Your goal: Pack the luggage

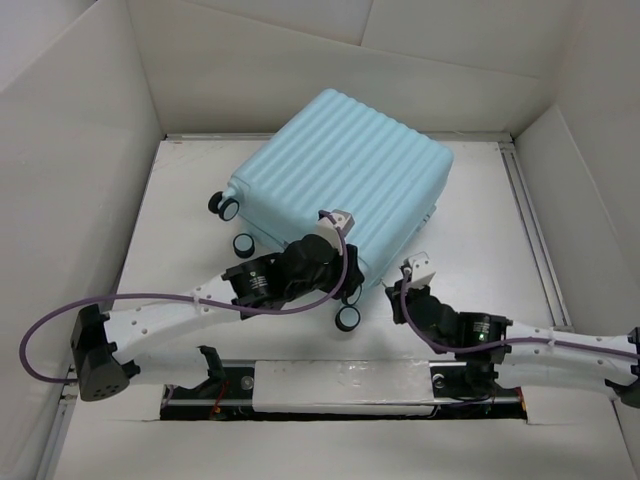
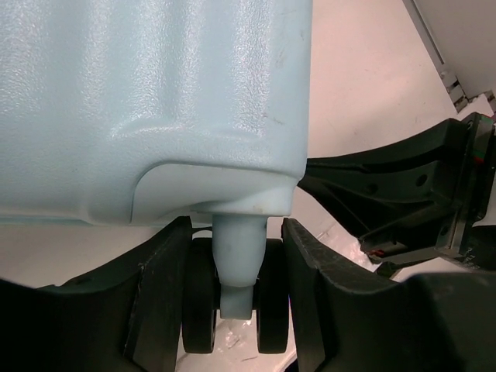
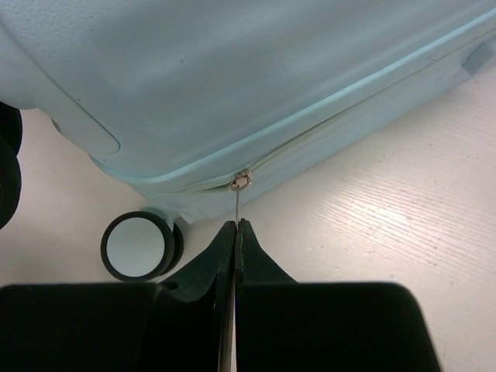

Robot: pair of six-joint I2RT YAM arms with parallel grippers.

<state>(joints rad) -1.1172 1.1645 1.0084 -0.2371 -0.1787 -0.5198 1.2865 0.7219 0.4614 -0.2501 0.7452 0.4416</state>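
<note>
Lying shut and flat mid-table (image 1: 470,230), the one luggage (image 1: 345,160) seems steadied by the left gripper (image 2: 236,232), half-closed around one caster (image 2: 236,260), so the right gripper (image 3: 235,226), pinched tight on the single zipper pull (image 3: 236,203), can draw it; three more casters show from above.

Luggage (image 1: 345,170) pale aqua, ribbed; caster wheels (image 1: 348,318) black, white hubs; zipper pull (image 3: 241,181) copper-coloured.
</note>
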